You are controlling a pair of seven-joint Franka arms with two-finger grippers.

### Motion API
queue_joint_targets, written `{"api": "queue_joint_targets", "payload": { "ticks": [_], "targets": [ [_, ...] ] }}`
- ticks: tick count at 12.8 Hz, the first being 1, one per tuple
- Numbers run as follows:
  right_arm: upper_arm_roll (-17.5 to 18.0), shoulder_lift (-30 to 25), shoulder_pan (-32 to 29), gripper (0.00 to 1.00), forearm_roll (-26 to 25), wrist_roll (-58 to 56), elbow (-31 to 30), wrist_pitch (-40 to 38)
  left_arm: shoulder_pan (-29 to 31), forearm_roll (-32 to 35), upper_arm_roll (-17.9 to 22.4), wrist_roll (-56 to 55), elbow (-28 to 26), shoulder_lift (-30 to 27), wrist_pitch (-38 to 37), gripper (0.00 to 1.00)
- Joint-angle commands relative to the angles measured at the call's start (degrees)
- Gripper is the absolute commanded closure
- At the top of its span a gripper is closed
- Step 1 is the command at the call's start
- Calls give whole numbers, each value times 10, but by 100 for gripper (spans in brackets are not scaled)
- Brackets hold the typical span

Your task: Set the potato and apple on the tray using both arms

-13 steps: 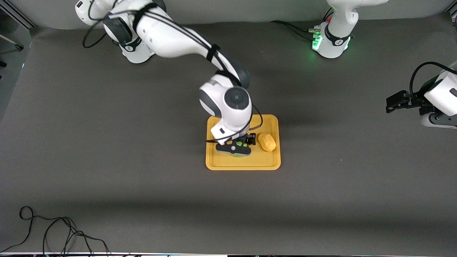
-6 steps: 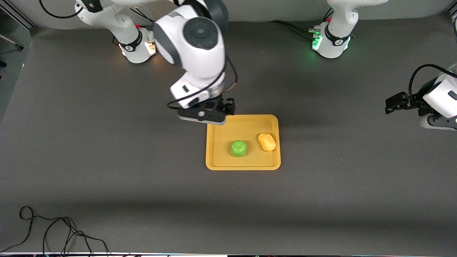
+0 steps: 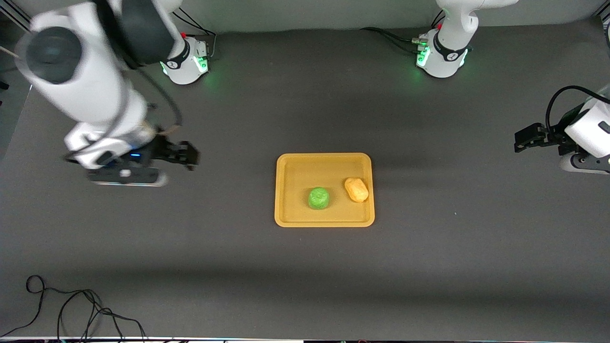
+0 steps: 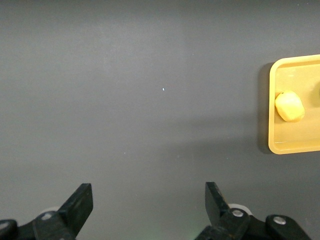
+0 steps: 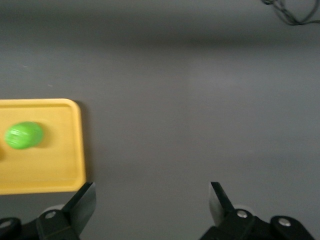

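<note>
The yellow-orange tray (image 3: 290, 166) lies mid-table. The green apple (image 3: 319, 198) and the yellow-tan potato (image 3: 356, 189) both rest on it, apart, the potato toward the left arm's end. My right gripper (image 3: 183, 155) is open and empty, up over bare table toward the right arm's end, clear of the tray. Its wrist view shows the apple (image 5: 23, 135) on the tray (image 5: 75, 145) and its own open gripper (image 5: 152, 197). My left gripper (image 3: 524, 138) is open and empty, waiting over the table's left-arm end. Its wrist view shows the potato (image 4: 289, 106) on the tray (image 4: 274, 107) and its gripper (image 4: 149, 199).
A black cable (image 3: 76, 309) lies coiled at the table's near edge toward the right arm's end; it also shows in the right wrist view (image 5: 292, 12). The two arm bases (image 3: 188, 59) (image 3: 441, 55) stand lit green at the table's farthest edge.
My right gripper has let go of the apple on the tray, risen and swung away toward the right arm's end. The apple and potato stay put. The left arm has not moved.
</note>
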Motion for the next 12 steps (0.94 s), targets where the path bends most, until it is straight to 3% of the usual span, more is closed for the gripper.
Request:
{"api": "queue_joint_targets", "payload": {
  "ticks": [1, 6, 12],
  "targets": [
    [12, -83, -76, 0, 28, -79, -101, 15, 0, -5, 1, 9, 13, 5, -5, 0],
    [12, -102, -186, 0, 30, -190, -115, 15, 0, -5, 1, 10, 12, 6, -6, 0],
    [7, -93, -202, 0, 31, -196, -110, 14, 1, -5, 1, 11, 12, 6, -9, 0]
  ]
}}
